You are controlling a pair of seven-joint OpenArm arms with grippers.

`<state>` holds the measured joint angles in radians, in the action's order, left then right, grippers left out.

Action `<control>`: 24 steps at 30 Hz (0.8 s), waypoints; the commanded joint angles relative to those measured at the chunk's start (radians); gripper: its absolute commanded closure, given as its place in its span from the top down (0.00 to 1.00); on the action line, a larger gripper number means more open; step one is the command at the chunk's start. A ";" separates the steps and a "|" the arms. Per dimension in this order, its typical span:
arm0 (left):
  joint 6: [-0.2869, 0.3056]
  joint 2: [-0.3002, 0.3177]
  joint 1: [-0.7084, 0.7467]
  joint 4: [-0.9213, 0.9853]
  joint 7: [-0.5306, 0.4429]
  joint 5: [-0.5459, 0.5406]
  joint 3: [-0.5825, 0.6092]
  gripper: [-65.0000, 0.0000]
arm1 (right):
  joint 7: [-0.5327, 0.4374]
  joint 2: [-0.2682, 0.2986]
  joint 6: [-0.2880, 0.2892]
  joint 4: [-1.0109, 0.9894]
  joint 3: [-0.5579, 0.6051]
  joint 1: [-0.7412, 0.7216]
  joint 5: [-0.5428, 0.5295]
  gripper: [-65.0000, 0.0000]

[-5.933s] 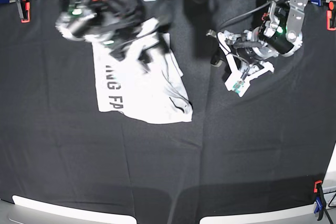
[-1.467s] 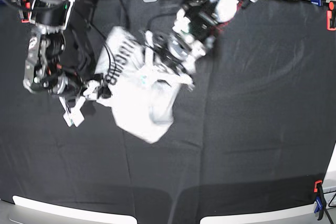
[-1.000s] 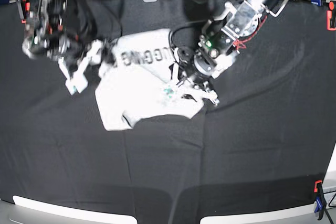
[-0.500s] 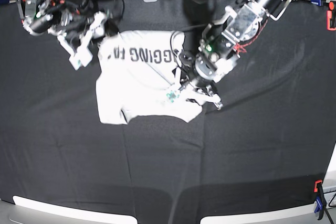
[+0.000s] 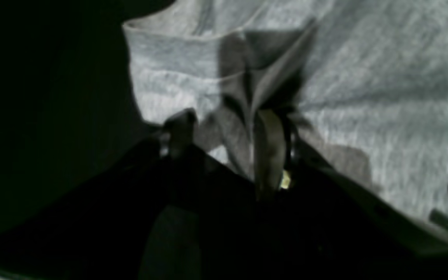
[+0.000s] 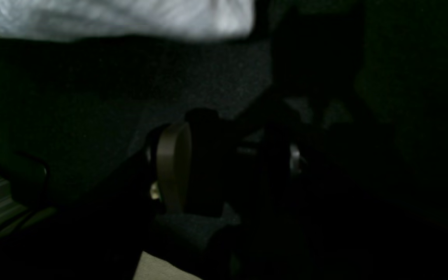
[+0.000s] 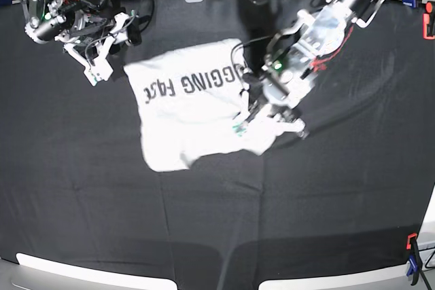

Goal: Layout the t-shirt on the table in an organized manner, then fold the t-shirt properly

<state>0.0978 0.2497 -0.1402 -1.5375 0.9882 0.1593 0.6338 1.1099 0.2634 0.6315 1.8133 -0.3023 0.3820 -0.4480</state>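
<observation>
Surface: black cloth-covered table, red and blue clamps at its far corners, much wider than the garment.
Item: the t-shirt, pale grey, lying left of centre toward the far edge, lettering face up, bunched and partly doubled along its right side; not yet spread flat.
Left gripper: at the shirt's right edge in the base view; the wrist view shows its fingers closed down on a raised pleat of fabric near a hemmed opening, so it has hold of the shirt.
Right gripper: off the shirt's far-left corner, over bare black cloth; fingers stand apart with nothing between them, shirt edge visible just beyond.
Stage (judged): layout under way, folding not begun.
Risk 1: one-handed pull by the left gripper may drag the whole shirt sideways, not open it, since the opposite corner is unheld.
Risk 2: the pinch may take in more than one layer; lifting would then carry the fold along and keep the wrinkle.
Risk 3: the right gripper, closing low, may catch the black table cloth with the shirt corner.
</observation>
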 commanded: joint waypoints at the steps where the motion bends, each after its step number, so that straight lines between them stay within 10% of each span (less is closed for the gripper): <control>1: 0.004 -0.003 -0.012 -0.047 0.006 -0.018 -0.005 0.36 | 0.004 0.011 -0.003 0.014 -0.004 -0.002 -0.005 0.47; 12: 0.026 -0.002 -0.010 -0.300 -0.031 -0.309 -0.005 0.36 | 0.007 0.011 -0.002 0.070 -0.005 0.015 -0.034 0.47; 17: -0.154 0.014 0.024 -0.429 -0.108 -0.294 -0.014 0.36 | -0.014 0.011 -0.002 0.211 -0.025 0.112 -0.024 0.47; 24: -0.164 0.030 0.233 -0.522 -0.045 -0.324 -0.156 0.36 | -0.055 0.011 -0.002 0.337 -0.069 0.303 -0.070 0.47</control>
<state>-0.0616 0.2810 0.1085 -2.0369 0.9707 -0.1658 0.4812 1.0683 0.2649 0.6247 2.1307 -0.3653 0.6815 -0.5030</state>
